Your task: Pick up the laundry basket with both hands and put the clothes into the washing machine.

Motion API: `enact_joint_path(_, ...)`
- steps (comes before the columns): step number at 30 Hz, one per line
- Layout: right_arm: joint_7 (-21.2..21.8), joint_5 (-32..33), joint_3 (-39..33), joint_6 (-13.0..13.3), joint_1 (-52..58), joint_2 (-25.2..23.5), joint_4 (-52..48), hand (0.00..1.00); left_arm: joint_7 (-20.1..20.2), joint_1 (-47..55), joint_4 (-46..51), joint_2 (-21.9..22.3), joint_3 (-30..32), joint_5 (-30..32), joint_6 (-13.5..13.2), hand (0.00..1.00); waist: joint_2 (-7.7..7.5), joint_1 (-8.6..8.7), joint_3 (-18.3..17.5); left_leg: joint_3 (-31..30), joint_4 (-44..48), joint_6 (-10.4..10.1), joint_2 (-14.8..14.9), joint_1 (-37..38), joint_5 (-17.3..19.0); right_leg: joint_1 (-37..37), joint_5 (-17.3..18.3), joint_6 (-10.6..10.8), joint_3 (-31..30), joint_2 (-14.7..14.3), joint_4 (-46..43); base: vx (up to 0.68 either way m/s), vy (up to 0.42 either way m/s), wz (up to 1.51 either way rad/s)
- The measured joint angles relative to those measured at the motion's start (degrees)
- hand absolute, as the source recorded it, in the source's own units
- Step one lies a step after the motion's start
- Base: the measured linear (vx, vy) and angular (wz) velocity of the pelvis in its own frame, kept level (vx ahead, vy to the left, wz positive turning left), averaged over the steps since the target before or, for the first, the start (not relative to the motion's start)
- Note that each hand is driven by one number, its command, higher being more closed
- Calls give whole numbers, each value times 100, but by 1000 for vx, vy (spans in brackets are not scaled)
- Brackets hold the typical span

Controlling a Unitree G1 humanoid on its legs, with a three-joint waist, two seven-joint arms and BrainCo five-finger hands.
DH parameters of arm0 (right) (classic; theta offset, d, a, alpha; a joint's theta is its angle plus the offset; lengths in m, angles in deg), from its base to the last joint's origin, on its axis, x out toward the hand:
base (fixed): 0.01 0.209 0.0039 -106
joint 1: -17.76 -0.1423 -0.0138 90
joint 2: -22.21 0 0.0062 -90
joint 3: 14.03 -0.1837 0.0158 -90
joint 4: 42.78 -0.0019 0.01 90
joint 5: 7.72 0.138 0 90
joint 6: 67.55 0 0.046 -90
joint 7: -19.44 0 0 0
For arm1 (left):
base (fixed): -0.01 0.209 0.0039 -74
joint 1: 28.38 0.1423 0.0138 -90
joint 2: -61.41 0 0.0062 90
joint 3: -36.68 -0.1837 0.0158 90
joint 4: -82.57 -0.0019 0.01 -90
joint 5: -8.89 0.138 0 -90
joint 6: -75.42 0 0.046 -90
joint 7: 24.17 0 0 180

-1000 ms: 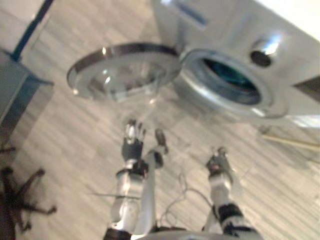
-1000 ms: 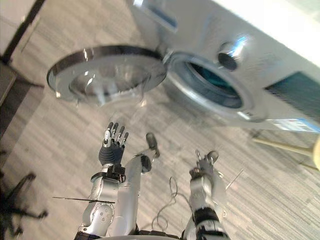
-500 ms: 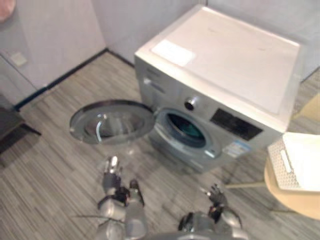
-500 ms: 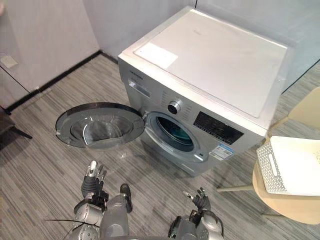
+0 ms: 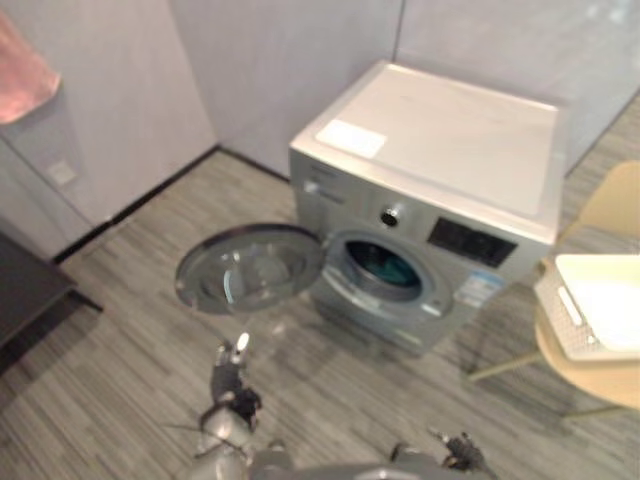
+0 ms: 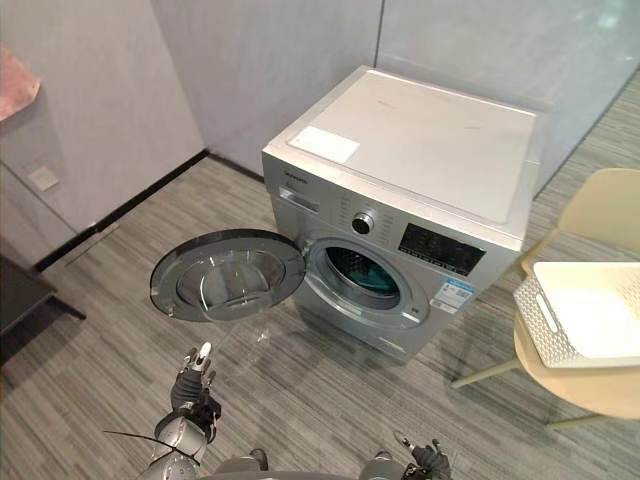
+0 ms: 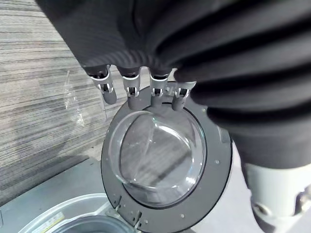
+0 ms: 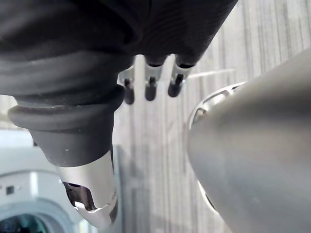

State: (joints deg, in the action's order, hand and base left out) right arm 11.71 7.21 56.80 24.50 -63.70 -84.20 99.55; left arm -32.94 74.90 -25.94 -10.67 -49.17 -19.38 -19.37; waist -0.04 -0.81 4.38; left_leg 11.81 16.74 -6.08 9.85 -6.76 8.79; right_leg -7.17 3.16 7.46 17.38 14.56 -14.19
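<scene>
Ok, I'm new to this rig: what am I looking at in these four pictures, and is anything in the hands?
The two wide pictures come from the robot's head, looking down. They show the washing machine with its round door swung open, and to the right a white laundry basket resting on a beige chair. At the bottom edge are the robot's left hand and right hand. The two close pictures come from cameras on the wrists: dark ribbed cover, then silver fingers. Both hands are open and hold nothing; the basket is not yet picked up.
</scene>
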Motion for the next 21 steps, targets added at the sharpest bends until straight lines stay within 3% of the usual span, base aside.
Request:
enact_joint_path(2, 0, 28, -3, -4, -6, -17, -19, 0, 3, -46, 0, 10, 47, 102, 5, 0, 27, 0, -40, 176, 163, 139, 19, -97, 110, 7, -152, -111, -79, -58, 427, -208, 129, -46)
enact_joint_path(3, 2, 25, 3, -19, -34, 27, -23, 0, 5, -40, 4, 148, 106, 165, 4, 0, 148, -38, -48, 371, 2, 230, 125, -88, 51, -86, 63, -371, -15, -27, 95, -214, 86, -57)
enact_joint_path(4, 3, 25, 22, -21, -68, 37, -22, 0, 4, -24, -11, 166, 168, 185, 4, 0, 112, -37, -69, 435, -20, 262, 156, -70, 18, -201, 180, -432, -35, 25, -441, -207, 61, -53)
enact_joint_path(5, 2, 25, 95, -19, -74, 16, 15, 0, 3, 16, -28, 164, 245, 191, 21, 0, 91, -4, -68, 511, -73, 261, 145, 0, -14, -217, 354, -319, -17, 73, -1019, -160, 24, -38)
enact_joint_path(6, 10, 22, 170, -20, -68, -13, 123, 0, 2, 77, -61, 105, 289, 192, 35, 0, -21, -6, -137, 582, -105, 243, 126, 70, -24, -46, 629, -256, 24, 129, -1381, -125, -50, -30)
enact_joint_path(7, 18, 21, 312, -16, -65, -36, 227, 0, 2, 69, -175, 20, 286, 192, 49, 0, -143, -13, -220, 590, -124, 185, 76, 66, -57, 197, 947, -173, 158, 141, -1221, -58, -113, -24)
enact_joint_path(8, 22, 17, 396, -18, -92, -40, 303, 0, 3, 71, -213, -19, 287, 190, 54, 0, -218, -21, -254, 578, -146, 155, 22, 50, -69, 249, 1040, -50, 197, 131, -929, -26, -160, -8)
enact_joint_path(10, 25, -114, 506, -15, -217, 197, 485, 0, 6, 97, -461, 92, 259, 181, 126, 0, -18, -92, -364, 260, -408, 129, 12, -4, -209, 452, 730, 8, 270, -246, -36, 13, -107, -17)
enact_joint_path(13, 30, -276, 781, -18, -408, 470, 623, 0, -19, 135, -446, 138, 337, 174, 129, 0, 284, -257, -425, 222, -758, 68, 102, -29, -679, 553, 297, -97, 239, -563, 637, 53, -68, -21)
enact_joint_path(18, 66, -495, 944, -18, -661, 547, 776, 0, -157, 10, -327, 147, 569, 198, 114, 0, 377, -323, -187, 125, -1087, 59, 106, -2, -1203, 966, 52, -179, 736, -650, 1199, -18, -47, 42)
enact_joint_path(21, 114, -639, 795, -24, -675, 616, 727, 0, -281, 84, -145, 147, 1143, 566, 183, 0, 436, -317, -129, 270, -1060, 128, 104, 86, -1279, 1109, 47, -188, 829, -648, 1247, -61, -16, 16)
